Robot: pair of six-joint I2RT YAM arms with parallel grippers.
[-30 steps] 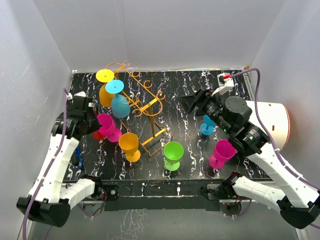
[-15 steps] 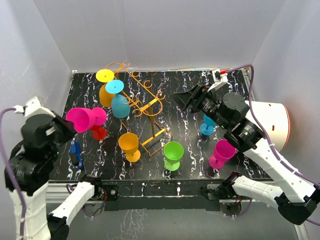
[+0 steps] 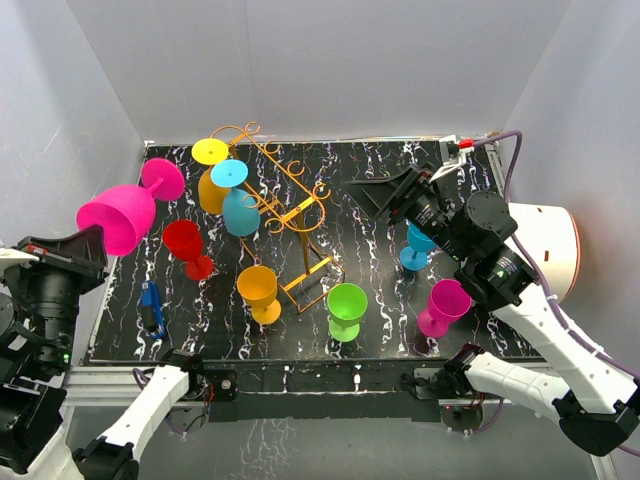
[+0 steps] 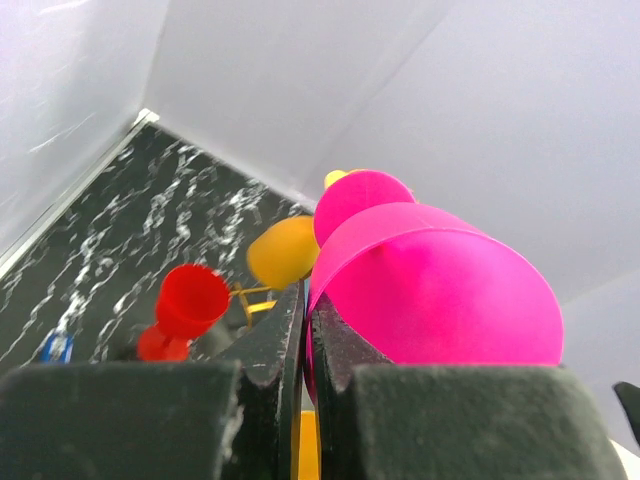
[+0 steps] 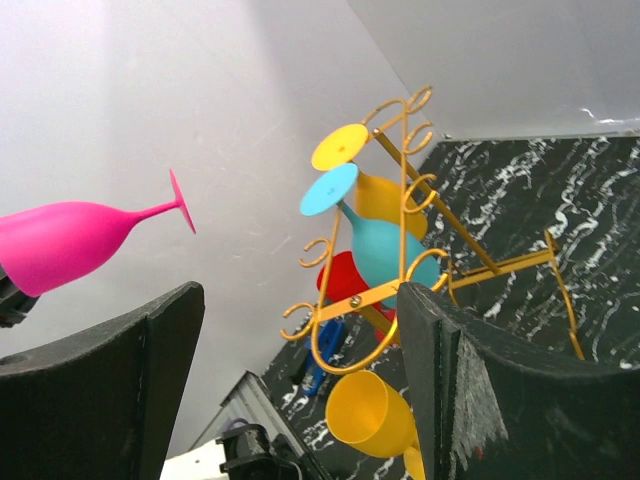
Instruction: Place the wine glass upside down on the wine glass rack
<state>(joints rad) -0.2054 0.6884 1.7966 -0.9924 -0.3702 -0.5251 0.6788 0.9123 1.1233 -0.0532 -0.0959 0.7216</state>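
Far left, high above the surface [image 3: 370, 260]: left hand [image 4: 303, 340] clamped on the bowl rim of the pink wine glass [image 3: 118, 215]. Glass lying sideways in the air, foot pointing toward the wine glass rack [image 3: 292, 212] but well apart from it. Not yet inverted, not yet hung. Below, standing on the surface: red glass [image 3: 187, 248], with a small blue object [image 3: 152, 308] nearer.

On the left side of the rack, hung foot-up and close together: orange-yellow glass [image 3: 210, 190] and teal glass [image 3: 240, 210]. Near the rack base, upright: orange glass [image 3: 260, 290], then green glass [image 3: 346, 308].

Further right, hovering with fingers spread wide and nothing between them: right hand [image 3: 383, 200]. Beneath its arm, blue glass [image 3: 413, 258]; nearer, second pink glass [image 3: 445, 300].

Risks, as judged:
- Only a thin pinch on one edge of the rim, so likely to swing or slip out during the turn to upside down.
- Could clip the teal glass or the scroll ends while threading the stem into a free slot, knocking hung glasses loose or tipping the light wire stand.
- Could sweep the red glass over on a low approach.
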